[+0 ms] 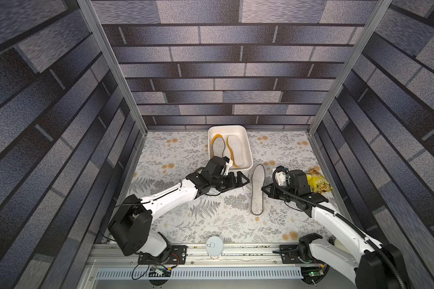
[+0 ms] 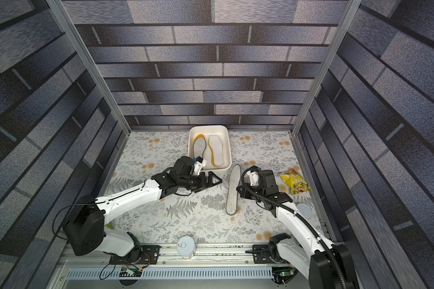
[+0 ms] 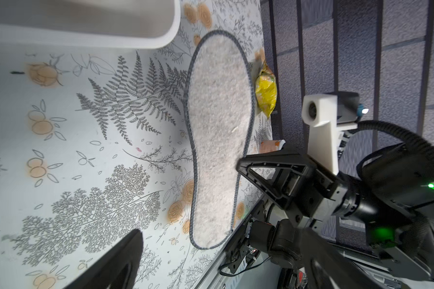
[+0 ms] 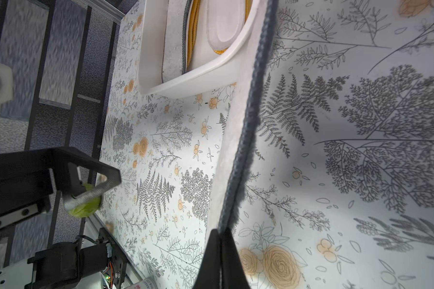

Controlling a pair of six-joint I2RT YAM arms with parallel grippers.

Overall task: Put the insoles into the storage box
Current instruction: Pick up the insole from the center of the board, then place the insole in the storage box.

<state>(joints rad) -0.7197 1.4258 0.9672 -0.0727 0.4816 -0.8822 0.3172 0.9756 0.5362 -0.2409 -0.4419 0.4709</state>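
Observation:
The white storage box (image 1: 247, 146) (image 2: 228, 142) stands at the back middle. In it lie a grey felt insole (image 1: 219, 146), a white foam insole (image 1: 236, 150) and orange insoles (image 1: 228, 146) showing only as edges. Another grey felt insole (image 1: 258, 190) (image 2: 232, 190) (image 3: 218, 140) (image 4: 233, 155) with dark edging hangs in the air just right of the box's front. My right gripper (image 1: 263, 187) (image 2: 238, 188) (image 4: 219, 236) is shut on its right edge. My left gripper (image 1: 244, 180) (image 2: 217, 180) (image 3: 223, 260) hangs open and empty just left of that insole.
A yellow snack bag (image 1: 318, 184) (image 2: 296, 184) lies behind the right wrist. A can (image 1: 214, 246) (image 2: 186, 246) stands at the front edge, another (image 2: 303, 211) by the right forearm. Something green (image 4: 85, 207) lies near the left arm's base. Walls close three sides.

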